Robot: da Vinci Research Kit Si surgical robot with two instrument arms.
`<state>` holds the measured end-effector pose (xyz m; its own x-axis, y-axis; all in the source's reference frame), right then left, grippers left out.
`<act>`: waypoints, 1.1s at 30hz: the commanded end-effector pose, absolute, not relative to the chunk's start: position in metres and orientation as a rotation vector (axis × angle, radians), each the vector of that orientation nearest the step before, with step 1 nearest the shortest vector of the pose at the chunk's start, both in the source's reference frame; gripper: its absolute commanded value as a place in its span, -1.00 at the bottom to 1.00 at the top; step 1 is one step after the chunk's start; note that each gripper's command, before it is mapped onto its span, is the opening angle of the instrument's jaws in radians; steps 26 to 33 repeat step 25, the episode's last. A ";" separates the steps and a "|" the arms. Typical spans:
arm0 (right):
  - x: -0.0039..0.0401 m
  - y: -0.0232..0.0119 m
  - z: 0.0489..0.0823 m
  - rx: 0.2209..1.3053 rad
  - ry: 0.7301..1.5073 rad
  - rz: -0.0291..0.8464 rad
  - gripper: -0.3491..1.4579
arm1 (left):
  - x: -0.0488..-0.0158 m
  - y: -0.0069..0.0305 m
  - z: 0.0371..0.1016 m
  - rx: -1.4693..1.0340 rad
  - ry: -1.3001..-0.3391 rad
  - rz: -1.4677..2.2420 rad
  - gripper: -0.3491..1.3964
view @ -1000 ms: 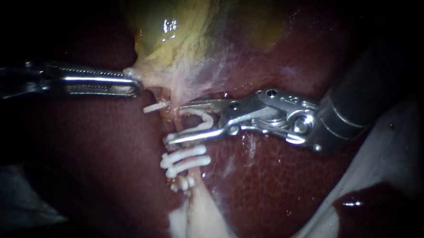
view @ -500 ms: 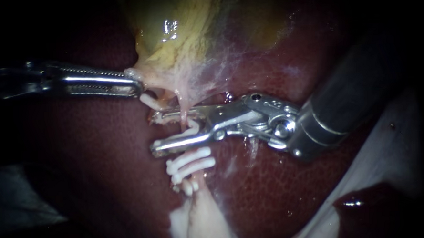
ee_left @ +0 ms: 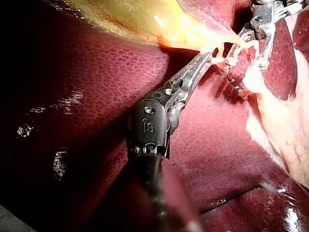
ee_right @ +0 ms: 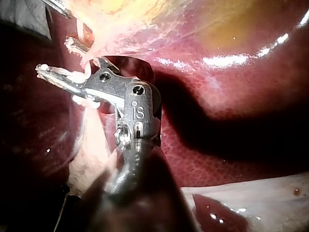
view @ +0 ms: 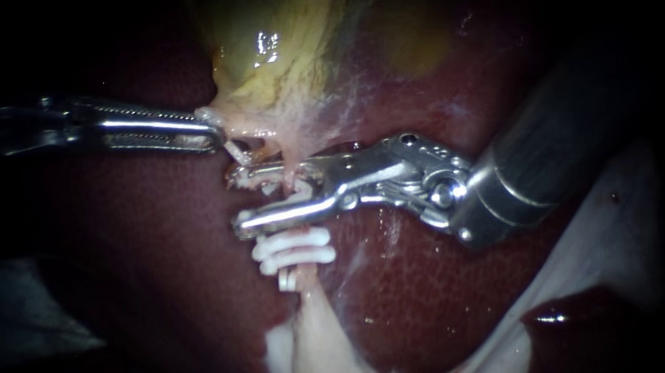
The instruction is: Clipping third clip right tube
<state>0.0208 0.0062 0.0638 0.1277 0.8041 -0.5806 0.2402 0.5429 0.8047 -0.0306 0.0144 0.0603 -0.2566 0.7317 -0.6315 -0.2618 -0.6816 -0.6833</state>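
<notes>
Endoscope: the left instrument (view: pixel 212 135) had its jaws clamped on the gallbladder's (view: pixel 267 55) pale neck, drawing it taut over the liver (view: pixel 427 294). The right instrument (view: pixel 236 200) straddled the tube (view: pixel 293 182) just under that neck. Its jaws stood apart, yet both bore on the legs of an unclosed white clip (view: pixel 294 201). Two set clips (view: pixel 290 252) sat on the tube just below the lower jaw.

Left wrist: the left jaws were pinched on the gallbladder's edge, with the right instrument just ahead of them.

Right wrist: the tube ran between the right jaws, and the clip's legs lay along them.

The tube looked thin, soft and wet, and likely to tear if tugged. I judged it best taken squarely across by the clip, in the short free stretch between the set clips and the neck, with no sideways pull.
</notes>
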 end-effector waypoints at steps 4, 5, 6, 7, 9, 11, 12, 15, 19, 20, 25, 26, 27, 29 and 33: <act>0.0202 0.0061 0.0639 0.968 1.425 0.518 -0.50 | -0.0306 0.0145 0.0603 -1.348 -0.599 1.988 -1.00; 0.0201 0.0061 0.0640 0.968 1.425 0.517 -0.56 | -0.0306 0.0145 0.0603 -1.348 -0.599 1.988 -1.00; 0.0200 0.0061 0.0640 0.969 1.425 0.517 -0.63 | -0.0306 0.0145 0.0604 -1.348 -0.599 1.988 -1.00; 0.0200 0.0061 0.0640 0.969 1.425 0.517 -0.68 | -0.0306 0.0145 0.0604 -1.348 -0.599 1.988 -1.00; 0.0199 0.0061 0.0640 0.974 1.422 0.521 -0.77 | -0.0306 0.0145 0.0604 -1.348 -0.599 1.988 -1.00; 0.0198 0.0060 0.0639 0.992 1.412 0.538 -0.95 | -0.0306 0.0145 0.0604 -1.348 -0.599 1.989 -1.00; 0.0197 0.0060 0.0639 0.996 1.409 0.542 -1.00 | -0.0306 0.0145 0.0604 -1.348 -0.599 1.989 -1.00; 0.0195 0.0059 0.0639 1.010 1.402 0.554 -1.00 | -0.0306 0.0145 0.0604 -1.348 -0.599 1.989 -1.00; 0.0194 0.0059 0.0639 1.008 1.387 0.550 -1.00 | -0.0306 0.0145 0.0604 -1.348 -0.599 1.989 -1.00; 0.0194 0.0059 0.0639 1.008 1.387 0.550 -1.00 | -0.0306 0.0145 0.0605 -1.348 -0.599 1.989 -1.00; 0.0194 0.0059 0.0640 1.005 1.387 0.552 -1.00 | -0.0306 0.0146 0.0605 -1.348 -0.599 1.989 -1.00; 0.0194 0.0059 0.0640 1.005 1.387 0.552 -1.00 | -0.0306 0.0146 0.0605 -1.348 -0.599 1.989 -1.00; 0.0194 0.0059 0.0640 1.005 1.387 0.552 -1.00 | -0.0306 0.0146 0.0605 -1.348 -0.599 1.989 -1.00; 0.0194 0.0059 0.0640 1.005 1.387 0.552 -1.00 | -0.0306 0.0146 0.0605 -1.348 -0.599 1.989 -1.00; 0.0194 0.0059 0.0640 1.005 1.387 0.552 -1.00 | -0.0306 0.0146 0.0605 -1.348 -0.599 1.989 -1.00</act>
